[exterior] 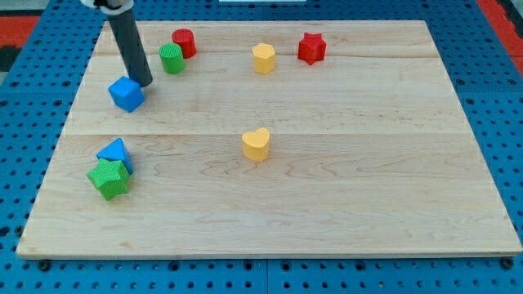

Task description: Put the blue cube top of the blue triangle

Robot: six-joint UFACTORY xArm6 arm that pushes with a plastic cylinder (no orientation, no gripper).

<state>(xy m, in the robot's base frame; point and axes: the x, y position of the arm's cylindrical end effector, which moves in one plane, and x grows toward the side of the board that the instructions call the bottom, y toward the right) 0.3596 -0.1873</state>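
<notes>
The blue cube (pixel 127 94) sits at the view's upper left of the wooden board. The blue triangle (pixel 115 153) lies lower on the left, touching a green star-shaped block (pixel 109 179) below it. My tip (pixel 145 82) rests on the board just to the upper right of the blue cube, close to or touching its corner. The dark rod rises from there toward the view's top left.
A green cylinder (pixel 172 58) and a red cylinder (pixel 184 42) stand right of the rod. A yellow hexagonal block (pixel 263 58) and a red star (pixel 311 48) sit near the top. A yellow heart (pixel 256 144) is mid-board. The board's left edge (pixel 57 147) is close.
</notes>
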